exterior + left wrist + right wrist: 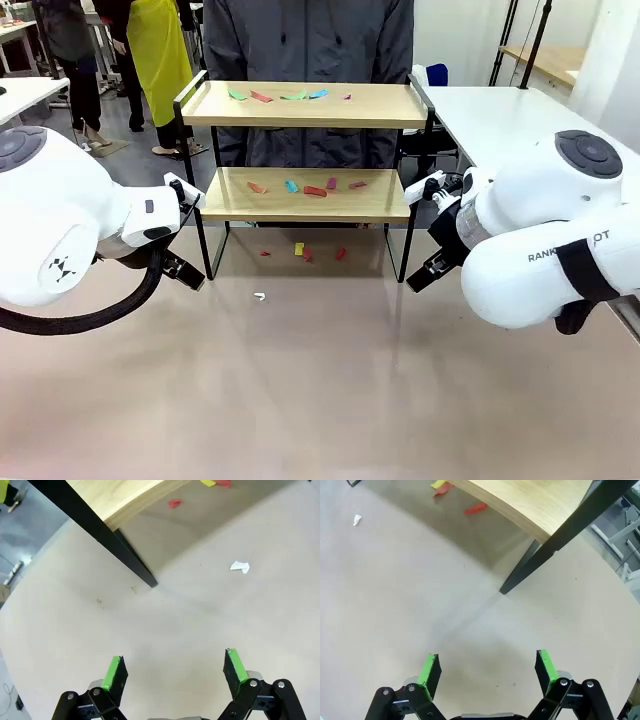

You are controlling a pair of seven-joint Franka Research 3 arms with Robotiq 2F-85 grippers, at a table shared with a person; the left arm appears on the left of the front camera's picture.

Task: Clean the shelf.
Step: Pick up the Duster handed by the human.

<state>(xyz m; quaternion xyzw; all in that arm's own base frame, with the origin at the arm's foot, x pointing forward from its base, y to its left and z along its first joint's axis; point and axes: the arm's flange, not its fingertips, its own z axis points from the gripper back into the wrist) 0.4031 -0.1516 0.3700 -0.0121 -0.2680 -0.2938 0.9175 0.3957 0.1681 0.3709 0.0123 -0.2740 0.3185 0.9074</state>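
The shelf (300, 103) stands at the table's far middle, two light wooden boards in a black frame. Small coloured scraps (262, 97) lie on its top board, more scraps (315, 190) on the lower board, and a few (299, 248) on the table beneath it. My left gripper (173, 672) hangs open above bare table, near the shelf's front left leg (135, 565). My right gripper (489, 672) is open too, over the table just short of the front right leg (525, 570). Nothing sits between either pair of fingers.
A small white scrap (260, 296) lies on the table in front of the shelf, also seen as the white scrap (240, 567). A person (305, 40) stands right behind the shelf. White tables (510, 110) flank the far right and left.
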